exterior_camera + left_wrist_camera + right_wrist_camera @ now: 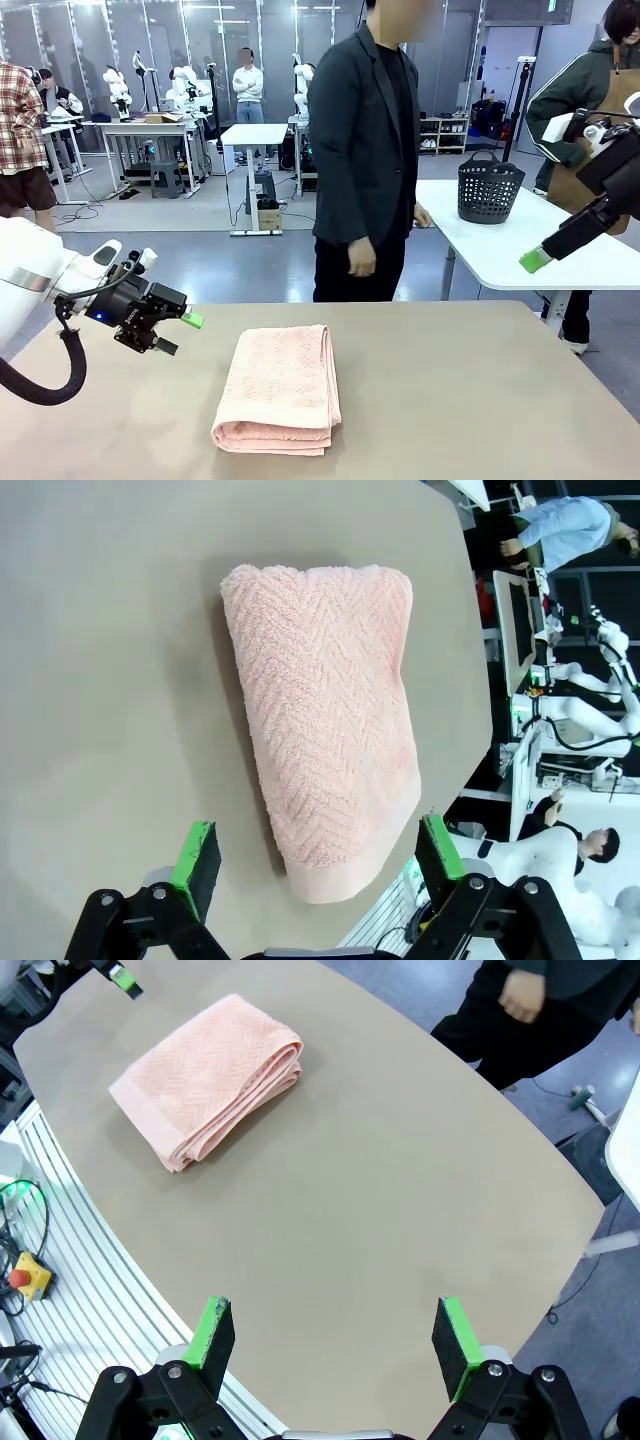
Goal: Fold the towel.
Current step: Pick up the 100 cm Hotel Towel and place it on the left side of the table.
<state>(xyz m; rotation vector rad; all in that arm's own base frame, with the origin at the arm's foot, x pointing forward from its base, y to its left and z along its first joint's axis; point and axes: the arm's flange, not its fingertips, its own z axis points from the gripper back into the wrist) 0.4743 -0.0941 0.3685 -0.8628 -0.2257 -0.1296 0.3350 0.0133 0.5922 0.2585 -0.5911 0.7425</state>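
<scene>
The folded salmon-pink towel [280, 390] lies lengthwise away from the counter [480, 400] edge; the left hand [172, 333], wide and empty, hovers just beside it, nearer than the right hand [535, 260], also wide and well apart

– What do the arms look like?
– Glossy white rounded shells. The left arm [30, 270] carries a thick black cable looping beneath it, and a small blue light glows near its wrist.
– And the grippers?
– Black linkage frames with silver pivot screws; the left gripper [315, 855] and right gripper [335, 1335] both end in bright green pads on black fingers.
– The person [362, 150]?
– A dark grey blazer over a black top, with black trousers.
</scene>
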